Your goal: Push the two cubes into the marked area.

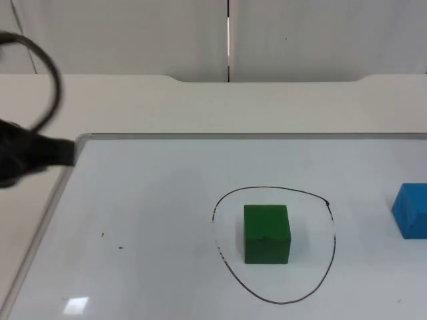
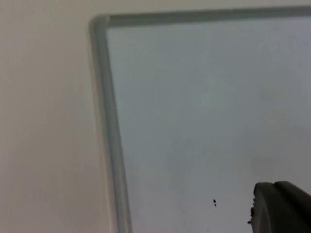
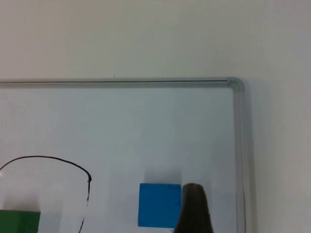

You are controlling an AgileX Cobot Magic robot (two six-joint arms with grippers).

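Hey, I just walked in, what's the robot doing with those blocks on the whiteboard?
It is pushing two cubes into a hand-drawn circle on the whiteboard. The green cube sits inside the circle. The blue cube lies outside it, near the board's right side, with the right end effector well above the board. The left arm waits at the board's left corner.

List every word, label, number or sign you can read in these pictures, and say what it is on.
There is no readable text.
Green cube: plain faces, no print.
Blue cube: plain faces, no print.
Whiteboard: only a hand-drawn black outline around the green cube, which is a mark and not a letter or number, plus a few tiny dark specks that are not writing.
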